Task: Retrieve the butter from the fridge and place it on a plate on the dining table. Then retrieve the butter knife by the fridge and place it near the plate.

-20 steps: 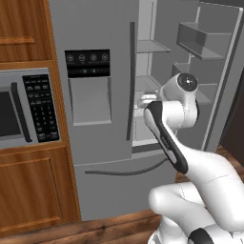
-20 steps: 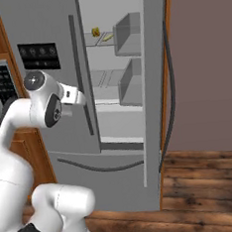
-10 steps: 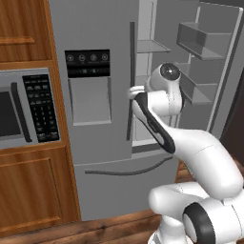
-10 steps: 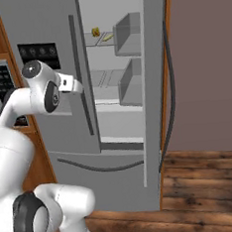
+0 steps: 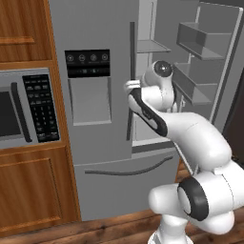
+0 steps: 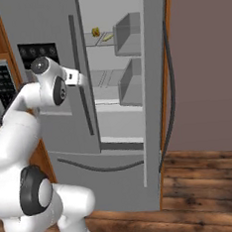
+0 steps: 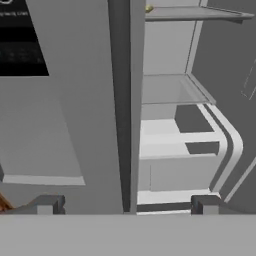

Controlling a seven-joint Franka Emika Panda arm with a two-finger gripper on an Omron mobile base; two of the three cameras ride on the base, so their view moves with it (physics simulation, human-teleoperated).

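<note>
No legible text, brand, number or sign appears in any view.

The fridge [image 5: 95, 71] carries a black dispenser panel [image 5: 87, 63] on its closed left door, at the upper part of that door. The panel shows a row of small pale round icons; none resolves into a readable character.

The microwave [image 5: 24, 112], just left of the fridge, has a dark keypad [image 5: 41, 108] on its right side. The keypad shows rows of small pale marks, too blurred to read as digits or words.

In the hand view, faint pale marks on the dispenser panel [image 7: 22, 37] are likewise unreadable.
</note>
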